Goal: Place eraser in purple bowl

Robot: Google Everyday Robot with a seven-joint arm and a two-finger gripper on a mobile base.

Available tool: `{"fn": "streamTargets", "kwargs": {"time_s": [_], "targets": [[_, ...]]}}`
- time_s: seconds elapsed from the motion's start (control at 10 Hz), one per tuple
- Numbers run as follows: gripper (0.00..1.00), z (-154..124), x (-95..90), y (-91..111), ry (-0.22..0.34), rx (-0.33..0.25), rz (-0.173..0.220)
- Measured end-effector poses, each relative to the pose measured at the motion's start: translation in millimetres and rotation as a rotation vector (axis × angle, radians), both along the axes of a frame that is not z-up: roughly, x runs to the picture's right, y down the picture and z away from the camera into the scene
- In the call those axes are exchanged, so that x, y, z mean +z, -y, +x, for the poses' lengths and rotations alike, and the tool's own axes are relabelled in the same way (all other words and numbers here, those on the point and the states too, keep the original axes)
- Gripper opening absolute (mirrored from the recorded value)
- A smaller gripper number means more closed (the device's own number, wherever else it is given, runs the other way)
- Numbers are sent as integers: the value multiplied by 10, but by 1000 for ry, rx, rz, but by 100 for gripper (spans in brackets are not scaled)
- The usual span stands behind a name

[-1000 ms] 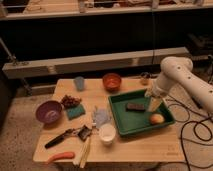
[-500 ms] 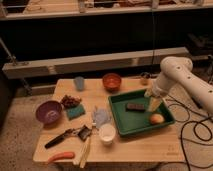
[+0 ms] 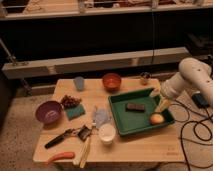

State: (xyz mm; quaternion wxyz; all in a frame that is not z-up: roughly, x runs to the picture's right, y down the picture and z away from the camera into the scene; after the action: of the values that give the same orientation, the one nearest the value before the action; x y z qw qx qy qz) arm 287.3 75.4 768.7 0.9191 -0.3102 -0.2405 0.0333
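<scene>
At the left edge of the table (image 3: 142, 146) sits the purple bowl (image 3: 48, 112), well apart from the green tray (image 3: 125, 121) to its right, where the eraser (image 3: 135, 106) lies flat on the tray floor near the middle. It looks a light, stiff little block with some rubbery grip, so I judge it best pinched across its short width from above, low against the floor. Further right, the gripper (image 3: 159, 99) hangs over the tray's right rim, its two pale fingers spread apart and holding nothing.

Eraser (image 3: 135, 106) near gripper (image 3: 159, 99), purple bowl (image 3: 48, 112) apart
</scene>
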Motion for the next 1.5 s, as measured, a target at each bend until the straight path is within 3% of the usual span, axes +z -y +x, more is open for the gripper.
{"fn": "streamTargets", "kwargs": {"time_s": [0.1, 0.4, 0.7, 1.2, 1.5], "targets": [[60, -9, 15, -41, 28, 1, 5], [60, -128, 142, -121, 25, -3, 33], [60, -274, 278, -88, -19, -8, 59], [60, -284, 733, -70, -105, 20, 47], [60, -279, 934, -134, -127, 42, 46]]}}
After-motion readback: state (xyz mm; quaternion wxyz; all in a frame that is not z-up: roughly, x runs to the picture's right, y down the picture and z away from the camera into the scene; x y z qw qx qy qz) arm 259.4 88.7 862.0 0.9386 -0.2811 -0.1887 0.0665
